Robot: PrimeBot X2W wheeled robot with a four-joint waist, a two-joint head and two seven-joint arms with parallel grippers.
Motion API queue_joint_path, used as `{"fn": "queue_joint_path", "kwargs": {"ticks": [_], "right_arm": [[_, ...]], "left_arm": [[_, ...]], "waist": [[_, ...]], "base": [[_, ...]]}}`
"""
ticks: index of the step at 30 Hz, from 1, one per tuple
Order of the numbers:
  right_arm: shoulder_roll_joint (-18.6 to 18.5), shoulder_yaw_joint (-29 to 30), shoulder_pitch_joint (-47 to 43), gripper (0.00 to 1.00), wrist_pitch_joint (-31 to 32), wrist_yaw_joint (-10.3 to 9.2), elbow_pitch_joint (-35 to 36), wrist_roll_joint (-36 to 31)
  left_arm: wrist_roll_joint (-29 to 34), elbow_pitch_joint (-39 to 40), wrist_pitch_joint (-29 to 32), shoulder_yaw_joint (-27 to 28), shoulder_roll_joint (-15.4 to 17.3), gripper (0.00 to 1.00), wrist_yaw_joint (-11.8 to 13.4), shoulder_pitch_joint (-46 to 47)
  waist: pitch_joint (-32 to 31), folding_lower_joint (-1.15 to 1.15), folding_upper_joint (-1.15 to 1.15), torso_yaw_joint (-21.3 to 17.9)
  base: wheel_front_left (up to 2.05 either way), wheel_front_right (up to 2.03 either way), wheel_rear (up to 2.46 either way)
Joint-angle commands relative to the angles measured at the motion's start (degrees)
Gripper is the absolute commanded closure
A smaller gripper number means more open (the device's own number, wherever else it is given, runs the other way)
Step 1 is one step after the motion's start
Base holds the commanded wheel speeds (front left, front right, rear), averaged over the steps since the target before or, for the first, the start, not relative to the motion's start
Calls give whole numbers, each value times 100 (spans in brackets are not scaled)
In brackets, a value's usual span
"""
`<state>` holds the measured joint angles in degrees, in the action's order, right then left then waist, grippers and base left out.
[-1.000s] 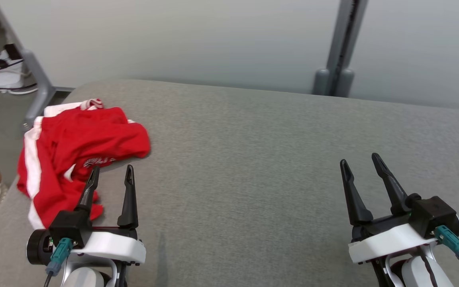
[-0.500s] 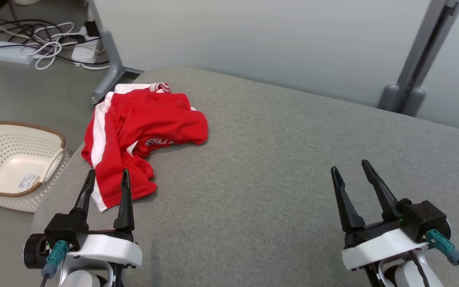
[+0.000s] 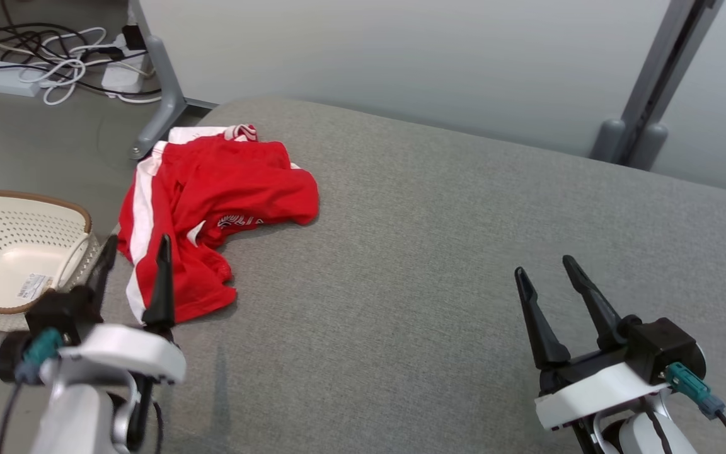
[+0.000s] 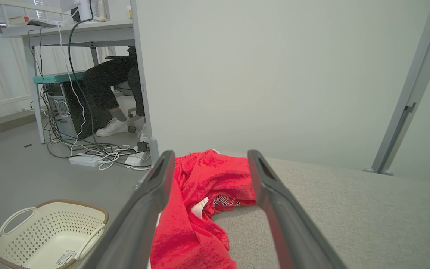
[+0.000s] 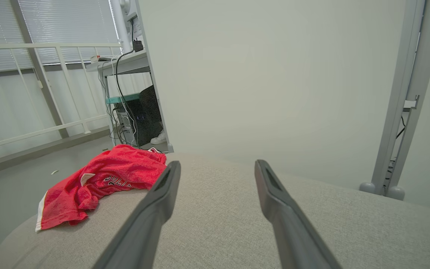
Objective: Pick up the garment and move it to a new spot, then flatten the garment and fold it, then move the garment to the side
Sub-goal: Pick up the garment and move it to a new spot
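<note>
One red garment [image 3: 212,195] lies crumpled near the spread left fingers [image 3: 162,284].

I see the garment [image 3: 218,195] crumpled in a heap: red, white stripes, some lettering showing, just ahead of the left claw [image 3: 138,241].

White printed lettering [image 3: 237,221] on the front of the red garment [image 3: 224,183]: an arched word, creased and partly tucked under a fold. The letters can only partly be made out in the right wrist view. White sticker [image 3: 30,285] on the inside bottom of the cream basket [image 3: 23,197]: dark print, too small to read.
</note>
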<state>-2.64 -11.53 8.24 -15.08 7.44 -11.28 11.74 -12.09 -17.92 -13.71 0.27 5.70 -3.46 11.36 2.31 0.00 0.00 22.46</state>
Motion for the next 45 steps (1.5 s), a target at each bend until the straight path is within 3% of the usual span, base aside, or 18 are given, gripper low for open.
{"fn": "queue_joint_path", "kwargs": {"ticks": [1,10,22,30,36,37,38,40,41,45], "right_arm": [[-49,67,55,0,-13,6,1,-68],[-63,52,417,0,-13,6,258,-215],[-72,-52,940,0,-12,6,416,-280],[-62,-32,1202,0,-12,6,545,-236],[-54,-11,1251,0,-12,6,609,-229],[-54,-5,1245,0,-12,6,606,-232],[-52,5,1241,0,-13,6,606,-235],[-49,10,1223,0,-12,6,601,-246],[-49,11,1208,0,-12,6,592,-253],[-45,18,1169,0,-12,6,541,-240]], "left_arm": [[-48,-25,271,38,141,0,-44,300],[-823,-532,1708,416,896,0,-280,1777],[-1558,-2618,3151,464,2072,0,-398,3478],[-1763,-3856,3327,465,2484,0,-402,4026],[-1821,-4471,3703,200,2573,0,-401,4146],[-1840,-4518,3759,155,2587,6,-401,4154],[-1866,-4545,3776,119,2600,22,-401,4170],[-1899,-4580,3733,51,2643,90,-402,4202],[-1921,-4581,3696,12,2656,100,-402,4213],[-1933,-4551,3621,-253,2702,100,-402,4148]], "waist": [[94,0,0,-110],[646,0,0,-597],[1402,0,0,-1608],[1838,0,0,-2181],[1943,0,0,-2311],[1946,0,0,-2320],[1947,0,0,-2325],[1936,0,0,-2327],[1923,0,0,-2325],[1830,0,0,-2295]], "base": [[0,0,0],[0,0,0],[0,0,0],[0,0,0],[0,0,0],[0,0,0],[0,0,0],[0,0,0],[0,0,0],[0,0,0]]}}
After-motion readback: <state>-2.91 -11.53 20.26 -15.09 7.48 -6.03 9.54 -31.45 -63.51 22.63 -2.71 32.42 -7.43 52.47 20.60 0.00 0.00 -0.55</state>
